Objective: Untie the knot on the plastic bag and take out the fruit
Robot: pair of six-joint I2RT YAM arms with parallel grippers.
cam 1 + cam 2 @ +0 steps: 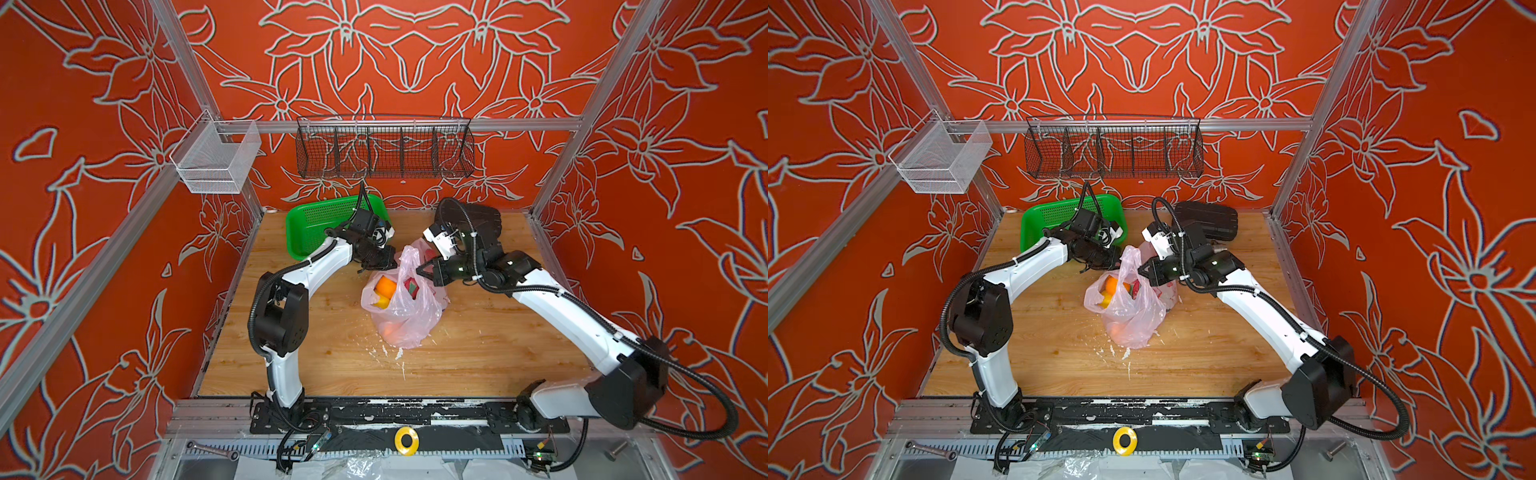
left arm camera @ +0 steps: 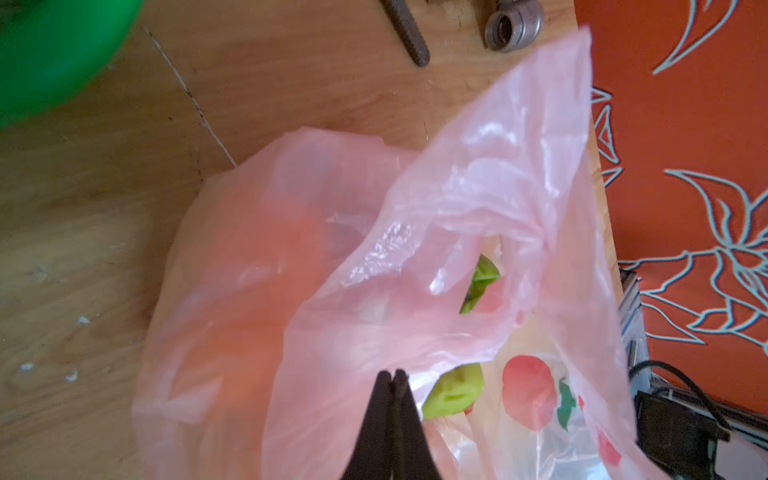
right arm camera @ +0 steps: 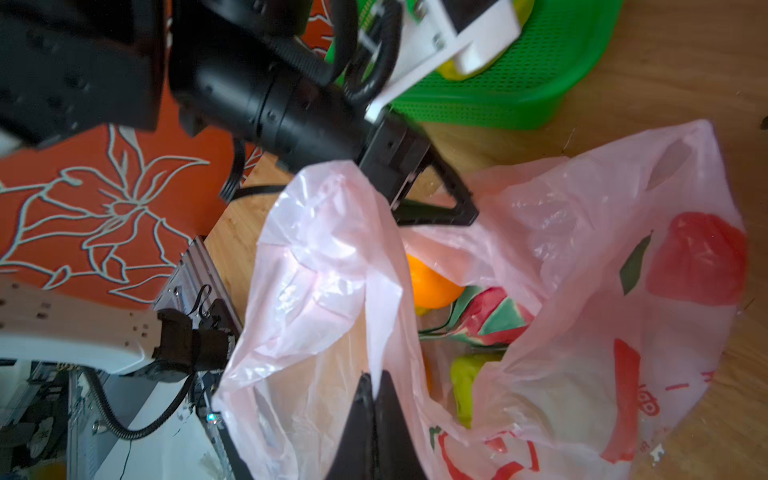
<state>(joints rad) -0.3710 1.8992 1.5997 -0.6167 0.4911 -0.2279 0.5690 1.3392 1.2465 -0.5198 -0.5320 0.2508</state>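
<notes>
The pink plastic bag (image 1: 405, 309) sits mid-table in both top views, its mouth gaping open. The knot is out of view; one loose handle (image 1: 409, 255) stands up. Inside show fruit: an orange (image 1: 385, 286), a yellow one (image 1: 380, 302) and a red-green dragon fruit (image 3: 490, 316), plus a green fruit (image 2: 455, 392). My left gripper (image 1: 394, 258) is at the bag's far left rim, jaws pressed together on the pink film (image 2: 392, 374). From the right, my right gripper (image 1: 420, 268) pinches a fold of the bag's rim (image 3: 376, 376).
A green basket (image 1: 316, 224) lies behind the left arm, and a black case (image 1: 484, 220) behind the right arm. White scraps (image 1: 384, 351) litter the wood in front of the bag. A black wire rack (image 1: 384, 151) and a white mesh basket (image 1: 216, 160) hang on the frame.
</notes>
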